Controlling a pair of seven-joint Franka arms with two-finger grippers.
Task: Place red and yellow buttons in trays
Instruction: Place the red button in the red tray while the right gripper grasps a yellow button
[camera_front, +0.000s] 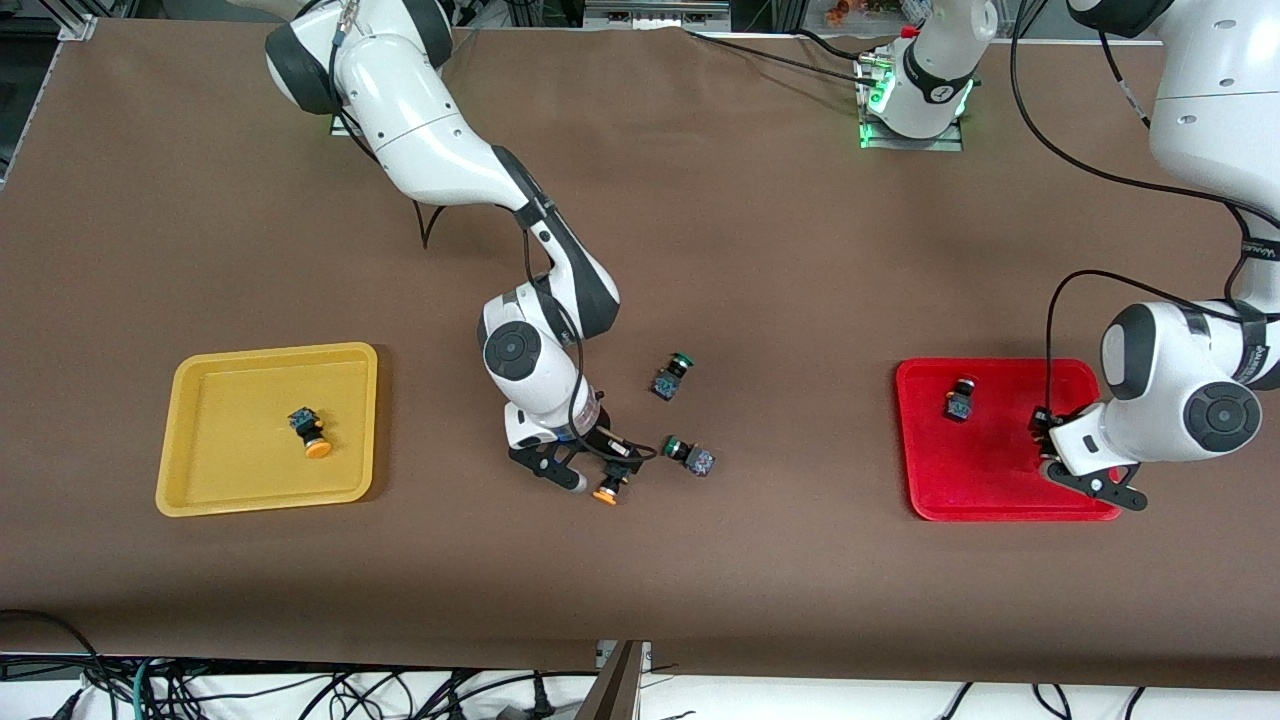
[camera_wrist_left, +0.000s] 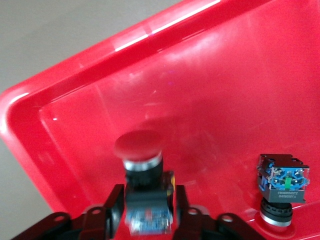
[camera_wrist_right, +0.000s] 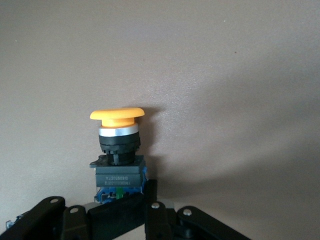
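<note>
My left gripper (camera_front: 1042, 436) is over the red tray (camera_front: 1000, 480) near its end by the left arm's base, opening around a red-capped button (camera_wrist_left: 138, 145); its fingers (camera_wrist_left: 114, 202) flank the dark body. A second red button (camera_front: 961, 398) lies in that tray and shows in the left wrist view (camera_wrist_left: 281, 187). My right gripper (camera_front: 598, 472) is low over the mid table, shut beside the body of a yellow-capped button (camera_front: 607, 491), whose cap (camera_wrist_right: 117, 114) points away from the wrist. The yellow tray (camera_front: 230, 470) holds another yellow button (camera_front: 310, 433).
Two green-capped buttons lie on the brown table beside the right gripper: one (camera_front: 673, 376) farther from the front camera, one (camera_front: 690, 456) close to the yellow button there. Cables hang along the table's front edge.
</note>
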